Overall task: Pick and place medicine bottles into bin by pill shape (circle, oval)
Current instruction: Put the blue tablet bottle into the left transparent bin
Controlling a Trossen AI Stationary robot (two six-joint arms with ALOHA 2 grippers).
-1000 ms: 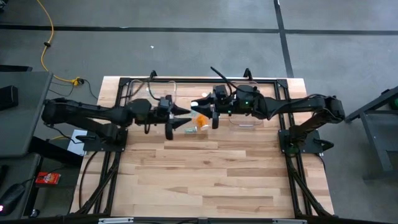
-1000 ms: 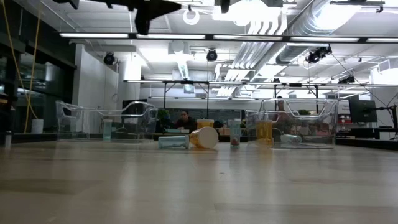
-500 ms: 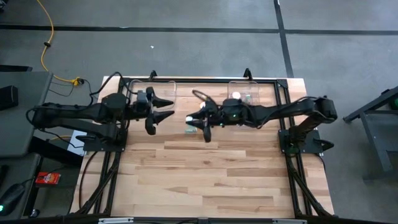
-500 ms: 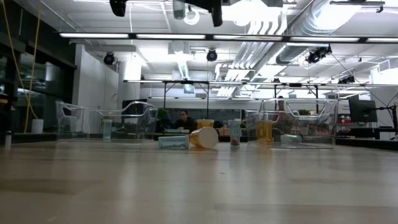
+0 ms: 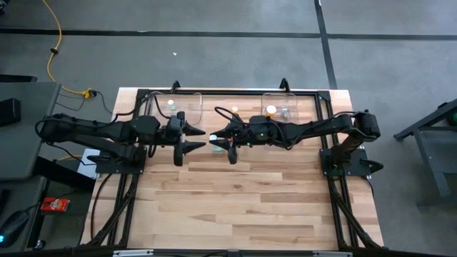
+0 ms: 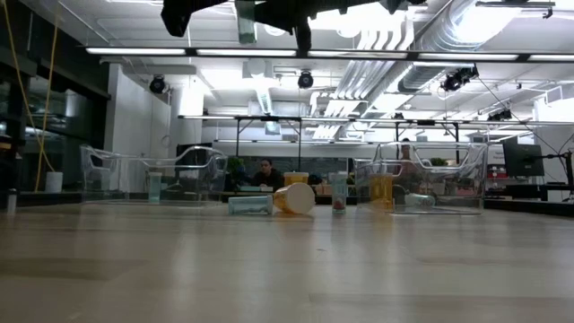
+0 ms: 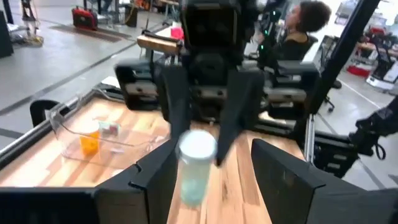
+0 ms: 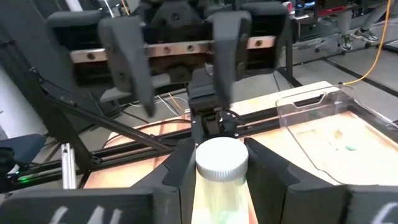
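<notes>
The right claw [image 8: 217,163] is clenched on a pale vial [image 8: 221,163], which sits squarely between its two dark fingers [image 8: 180,163], white cap pointing out past the tips; in the high view the same vial [image 5: 213,138] shows just beyond the tips of the right claw [image 5: 225,142], raised above the middle of the bench [image 5: 235,207]. Facing that vial from the other side, the left claw [image 5: 194,138] stands released, its fingers spread with nothing between them, the tips just short of the vial's cap and not touching it; its wrist camera sees the vial [image 7: 195,163] between and ahead of its own open fingers [image 7: 152,180]. In the low view the vial [image 6: 245,20] hangs high over the bench. Below and beyond the held vial, toward the back of the bench, an orange bottle [image 6: 295,198] lies on its side beside a clear one [image 6: 250,205], with another small vial [image 6: 338,193] upright just to their right. Farther back than the held vial stand two clear bins: the left bin [image 5: 187,107] with a pale vial in it, the right bin [image 5: 280,107] holding an orange bottle [image 5: 271,110].
</notes>
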